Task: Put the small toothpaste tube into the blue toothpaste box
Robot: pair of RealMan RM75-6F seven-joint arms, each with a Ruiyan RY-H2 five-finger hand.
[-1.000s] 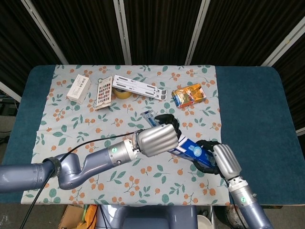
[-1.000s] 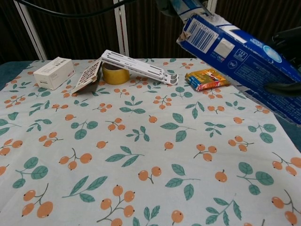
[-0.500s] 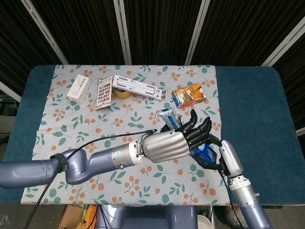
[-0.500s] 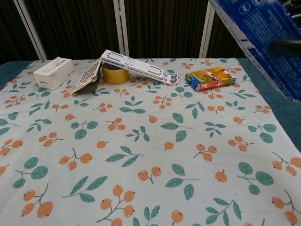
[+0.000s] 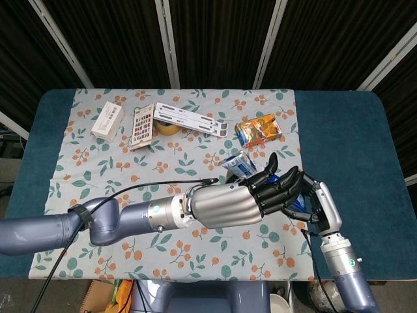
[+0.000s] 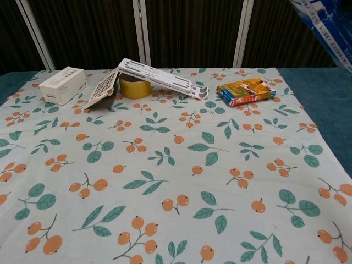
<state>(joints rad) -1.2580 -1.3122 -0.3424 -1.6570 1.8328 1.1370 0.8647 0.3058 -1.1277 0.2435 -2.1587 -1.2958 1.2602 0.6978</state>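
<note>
The blue toothpaste box (image 5: 238, 161) is held off the table at the front right, its open end pointing up and back. My right hand (image 5: 320, 202) grips its lower end from the right. My left hand (image 5: 251, 199) reaches across from the left, its dark fingers (image 5: 277, 186) spread over the middle of the box and hiding most of it. In the chest view only a corner of the blue box (image 6: 327, 27) shows at the top right, and no hand appears there. The small toothpaste tube pokes its silvery end out of the box's open end in the head view.
At the back of the floral cloth (image 5: 85, 169) lie a white carton (image 5: 107, 120), a colour card (image 5: 142, 127), a yellow tape roll (image 5: 167, 128), a white folding stand (image 5: 192, 119) and an orange packet (image 5: 258, 129). Blue table surface (image 5: 345, 137) lies to the right.
The box has risen and shifted right, moving to the top right corner of the chest view. My left hand went from a curled fist to spread fingers and followed it rightward.
</note>
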